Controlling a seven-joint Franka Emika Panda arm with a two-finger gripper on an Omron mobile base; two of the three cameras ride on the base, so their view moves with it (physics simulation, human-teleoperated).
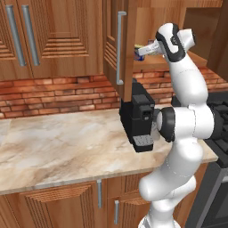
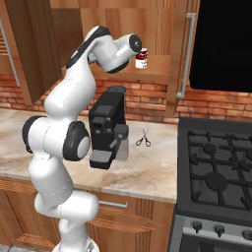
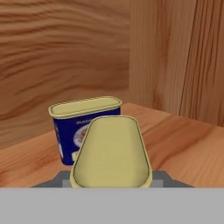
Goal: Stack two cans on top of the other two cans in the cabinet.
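arm (image 1: pixel 187 124): glossy white rounded links | joints: dark grey-black rings | no markings

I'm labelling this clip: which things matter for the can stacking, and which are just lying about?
Job: cabinet, blue tin, pale-lidded tin in front of it, red-topped can.
Lying about: coffee machine, scissors, stove.

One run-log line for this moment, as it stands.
stage: grasp in cabinet | end effector: shut on near blue tin | second blue tin: behind it on shelf | red-topped can: on shelf, untouched
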